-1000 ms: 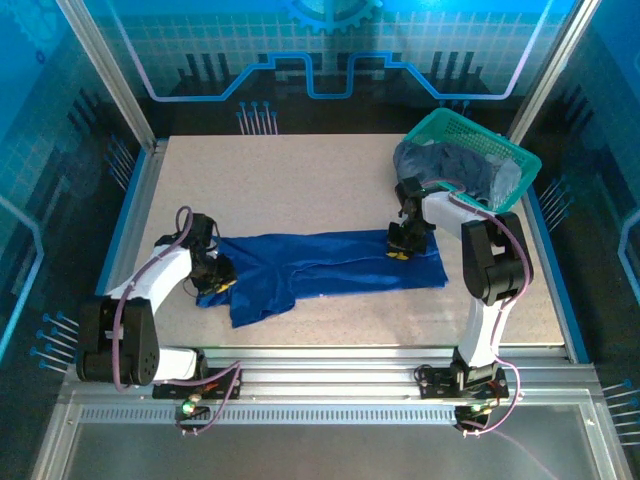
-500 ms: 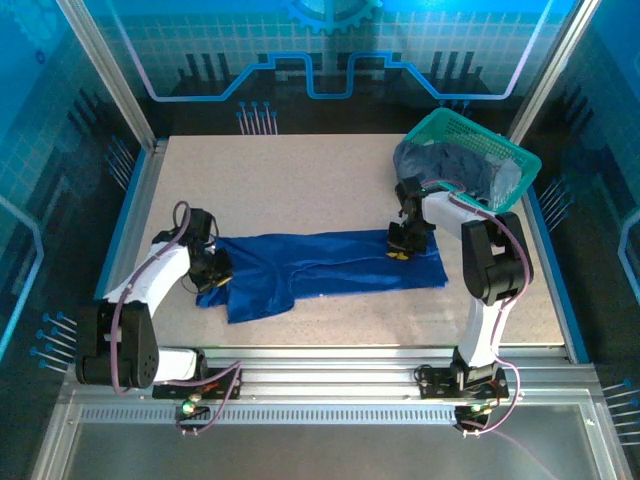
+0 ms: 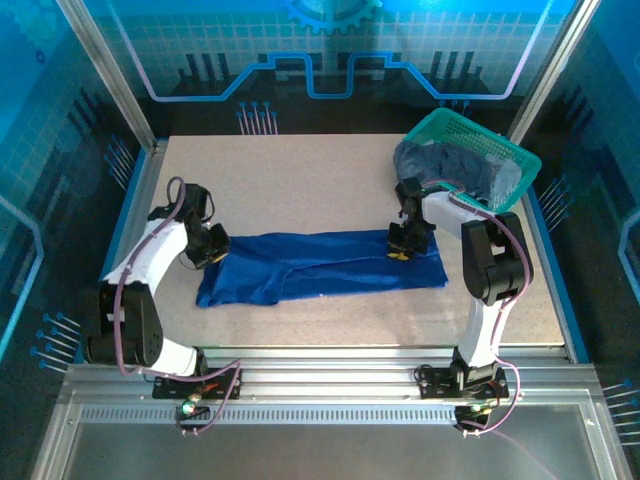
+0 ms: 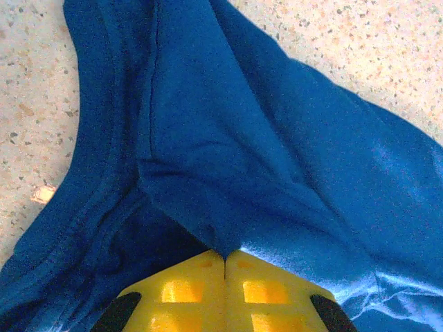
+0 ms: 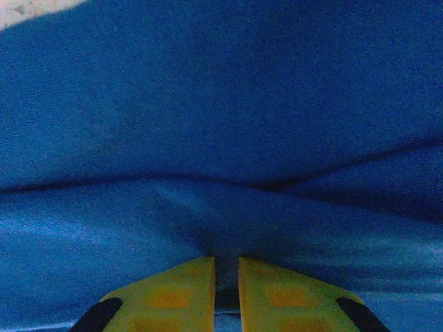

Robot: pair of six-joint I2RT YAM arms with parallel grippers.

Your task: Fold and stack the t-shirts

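Note:
A royal blue t-shirt lies stretched into a long strip across the middle of the table. My left gripper sits at the strip's left end, its yellow fingers shut on a fold of the blue t-shirt. At the strip's right part, my right gripper rests on the blue t-shirt with part-open yellow fingers. Duller grey-blue t-shirts are heaped in the basket at the back right.
The teal mesh basket stands at the table's back right corner, close behind the right arm. Speckled beige table stretches behind the strip, with a narrower band in front. Metal frame posts line the sides.
My left gripper has moved away from me and a little left with the cloth in it, pulling the hanging lower-left flap up so the shirt's left end is flatter. The right gripper stayed put.

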